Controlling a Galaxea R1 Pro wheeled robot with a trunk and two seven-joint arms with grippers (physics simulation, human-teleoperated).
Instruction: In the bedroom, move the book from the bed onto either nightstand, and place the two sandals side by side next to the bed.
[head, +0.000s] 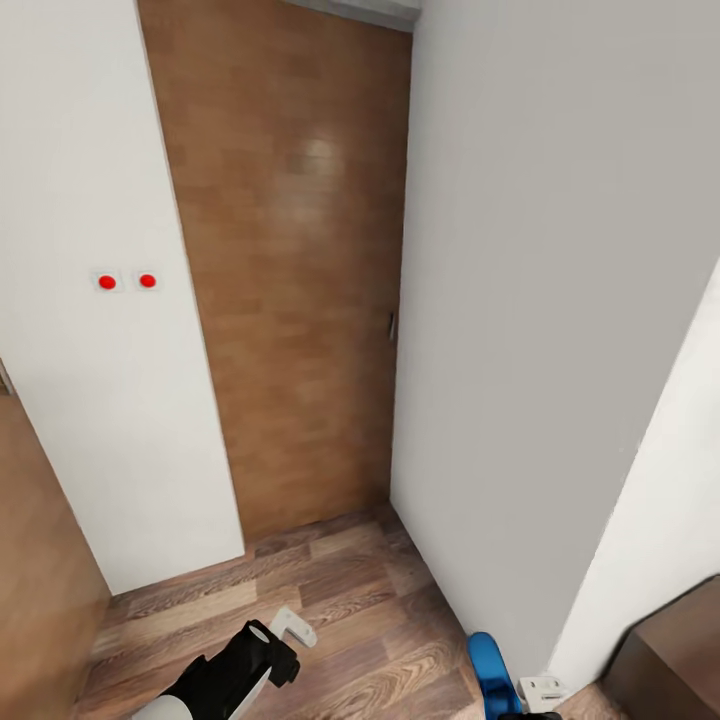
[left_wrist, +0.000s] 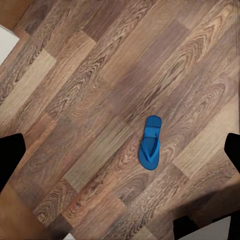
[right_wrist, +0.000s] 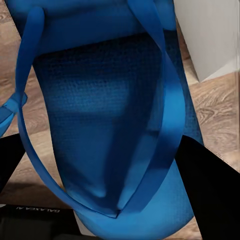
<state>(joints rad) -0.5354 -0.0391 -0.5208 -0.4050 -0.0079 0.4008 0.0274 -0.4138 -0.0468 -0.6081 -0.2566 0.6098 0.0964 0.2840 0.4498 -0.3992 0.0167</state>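
Observation:
One blue sandal (right_wrist: 107, 115) fills the right wrist view, and my right gripper (right_wrist: 107, 170) is shut on it, a dark finger on each side of the sole. In the head view this sandal (head: 489, 668) hangs at the bottom edge beside the white wall corner. The other blue sandal (left_wrist: 151, 142) lies flat on the wooden floor (left_wrist: 75, 90) in the left wrist view, some way below my left gripper (left_wrist: 122, 150), which is open and holds nothing. My left arm (head: 230, 675) reaches in low at the left of the head view. The book, the bed and the nightstand are out of view.
A brown wooden door (head: 295, 270) stands straight ahead between white walls (head: 530, 300). Two red dots (head: 127, 281) mark the left wall panel. A dark brown piece of furniture (head: 670, 650) shows at the bottom right corner. Wooden floor (head: 350, 600) runs in front of the door.

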